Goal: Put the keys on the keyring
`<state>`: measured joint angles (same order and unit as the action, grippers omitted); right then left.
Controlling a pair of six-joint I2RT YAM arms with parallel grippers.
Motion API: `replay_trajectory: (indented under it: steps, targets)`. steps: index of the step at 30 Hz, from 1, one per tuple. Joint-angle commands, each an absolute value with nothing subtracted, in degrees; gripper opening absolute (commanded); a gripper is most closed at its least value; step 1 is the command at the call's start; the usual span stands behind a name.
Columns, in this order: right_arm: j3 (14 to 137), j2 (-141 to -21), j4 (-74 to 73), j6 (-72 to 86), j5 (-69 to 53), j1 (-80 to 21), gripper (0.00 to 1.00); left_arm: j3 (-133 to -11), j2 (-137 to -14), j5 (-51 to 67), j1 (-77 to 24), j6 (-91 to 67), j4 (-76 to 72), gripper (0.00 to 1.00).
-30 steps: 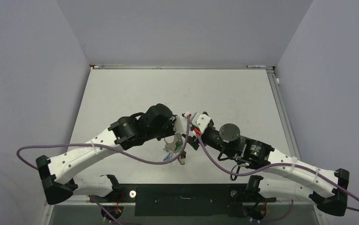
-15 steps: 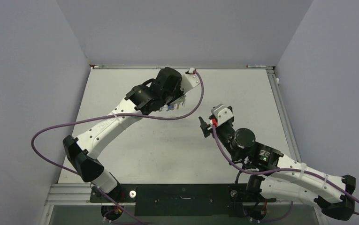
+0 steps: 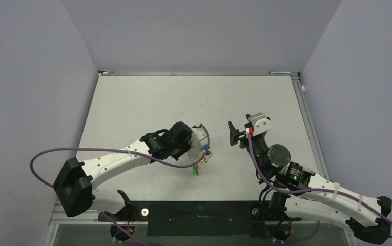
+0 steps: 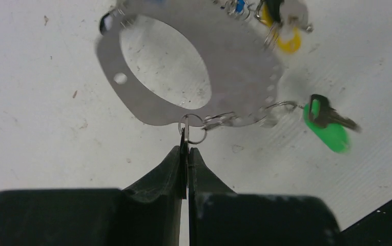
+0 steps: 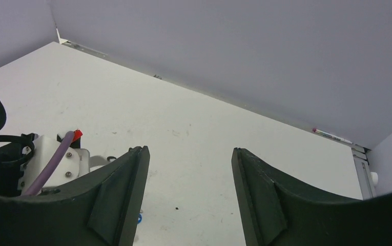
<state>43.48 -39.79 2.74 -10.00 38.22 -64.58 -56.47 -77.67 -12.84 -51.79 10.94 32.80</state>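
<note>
The keyring (image 4: 234, 66) is a flat silver oval with small holes, hanging just above the white table in the left wrist view. Small split rings link keys to it: a green-headed key (image 4: 327, 128) at the right, and yellow (image 4: 288, 41) and blue tags at the top. My left gripper (image 4: 186, 148) is shut on a thin flat metal piece seen edge-on, which joins a split ring (image 4: 193, 128) at the oval's lower edge. From above, the left gripper (image 3: 202, 154) holds this bunch (image 3: 196, 169) near the table's middle. My right gripper (image 3: 233, 134) stands open and holds nothing, a hand's width to the right.
Grey walls close in the table (image 3: 132, 102) on three sides. A pen-like thing (image 5: 329, 136) lies on the back rail. Purple cables (image 3: 45, 156) loop off both arms. A black base bar (image 3: 199, 218) runs along the near edge.
The left arm swung out to the table's back with the bunch, then came back near the middle. The right gripper drew away to the right and stayed open.
</note>
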Motion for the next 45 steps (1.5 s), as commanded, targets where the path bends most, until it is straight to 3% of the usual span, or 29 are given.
replay_trajectory:
  steps: [1, 10, 23, 30, 32, 35, 39, 41, 45]
  targets:
    - [43.3, -40.5, 4.8, -9.6, 39.0, -64.8, 0.61, -56.7, -73.7, -9.6, -53.3, 6.5, 30.7, 0.00]
    - [43.0, -41.7, 5.0, -9.1, 38.3, -64.6, 0.61, -55.0, -74.2, -12.0, -54.2, 5.8, 33.9, 0.00]
    - [42.5, -43.4, 5.3, -8.4, 36.0, -63.0, 0.61, -58.8, -81.7, -12.2, -45.6, 1.0, 33.1, 0.00]
    - [42.4, -43.0, 5.2, -7.9, 34.9, -62.1, 0.61, -61.6, -87.5, -14.2, -41.2, 1.7, 35.0, 0.06]
    - [42.3, -43.0, 5.2, -7.9, 34.8, -62.1, 0.61, -61.1, -88.1, -14.5, -40.0, 1.8, 34.7, 0.14]
    - [42.3, -43.5, 5.1, -7.8, 34.5, -61.8, 0.61, -61.1, -88.4, -18.6, -39.3, 2.1, 35.6, 0.49]
    - [42.5, -44.2, 4.9, -7.6, 34.3, -61.7, 0.62, -60.1, -85.6, -23.7, -39.1, 2.3, 35.7, 0.81]
    - [42.5, -44.4, 4.8, -7.7, 34.3, -61.6, 0.62, -59.5, -83.4, -26.3, -38.9, 2.7, 35.5, 0.88]
    - [42.4, -45.2, 5.3, -7.7, 34.4, -61.4, 0.62, -59.0, -78.6, -30.2, -37.8, 3.2, 34.9, 0.91]
